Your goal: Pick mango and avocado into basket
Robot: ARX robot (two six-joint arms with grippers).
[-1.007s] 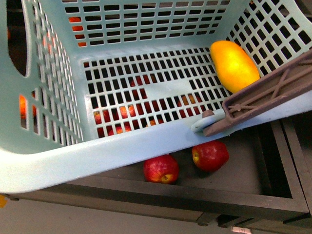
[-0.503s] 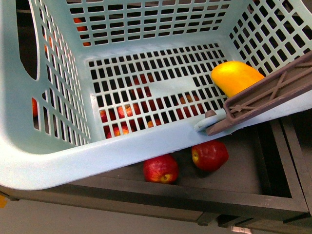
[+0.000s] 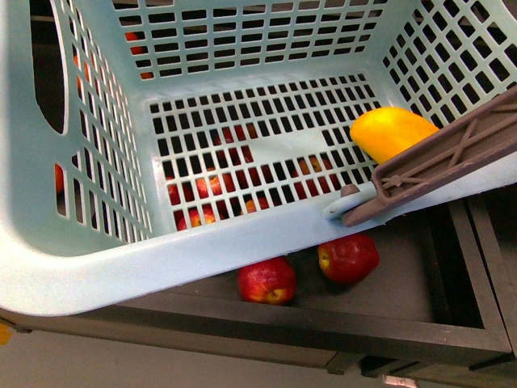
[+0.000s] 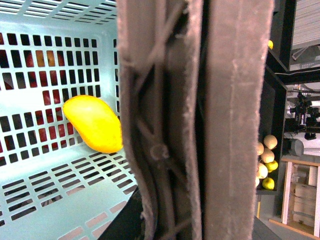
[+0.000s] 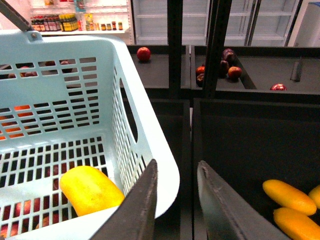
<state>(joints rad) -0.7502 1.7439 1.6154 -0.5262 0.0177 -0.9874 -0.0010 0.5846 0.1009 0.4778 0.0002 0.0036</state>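
Now the right pincer [image 5: 177, 200] hangs released outside the basket [image 5: 167, 170]; the mango [image 5: 90, 192], up the wall a second ago, has settled on its floor beside the handle [image 3: 452, 158]. Of the left pincer I cannot tell; the avocado, unseen, comes next.

The right gripper [image 5: 176, 164] shows two flat, matte, dark grey fingers [image 5: 143, 205], blade-shaped and narrowing toward blunt tips, each with a paler, slightly scuffed strip running along its inner edge
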